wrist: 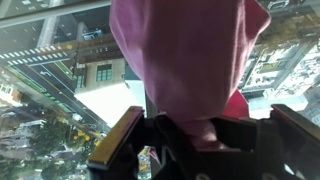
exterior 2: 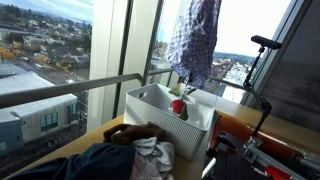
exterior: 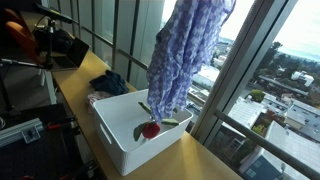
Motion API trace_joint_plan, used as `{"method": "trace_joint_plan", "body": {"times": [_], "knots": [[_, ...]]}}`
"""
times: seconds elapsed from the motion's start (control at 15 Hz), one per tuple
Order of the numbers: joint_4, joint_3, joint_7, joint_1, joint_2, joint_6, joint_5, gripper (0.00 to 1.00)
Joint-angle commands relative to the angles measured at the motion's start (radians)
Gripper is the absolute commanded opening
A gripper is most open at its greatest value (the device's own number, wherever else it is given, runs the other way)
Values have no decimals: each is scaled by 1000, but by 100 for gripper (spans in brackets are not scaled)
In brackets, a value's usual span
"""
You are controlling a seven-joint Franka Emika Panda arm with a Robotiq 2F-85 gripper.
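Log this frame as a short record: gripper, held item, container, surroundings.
gripper: gripper shut on cloth, which looks pink in wrist view
held item: blue-and-white patterned in both exterior views, hanging over white bin
container: sits on wooden counter by windows
in container: red item at the held fabric's lower end
beside container: dark blue garment

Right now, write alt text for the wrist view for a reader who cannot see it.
A pink cloth fills the middle of the frame, bunched where the gripper pinches it at the bottom edge. Behind it, city buildings show from high up.
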Motion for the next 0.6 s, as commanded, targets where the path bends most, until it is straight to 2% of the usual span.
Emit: {"method": "trace_joint_plan", "body": {"times": [0.0, 0.33, 0.53], "knots": [[-51, 9, -13, 15, -1, -4, 6, 0], [-214, 13, -1, 96, -47, 24, -24, 0], [-391, 13, -3, 166, -108, 71, -49, 0]]}}
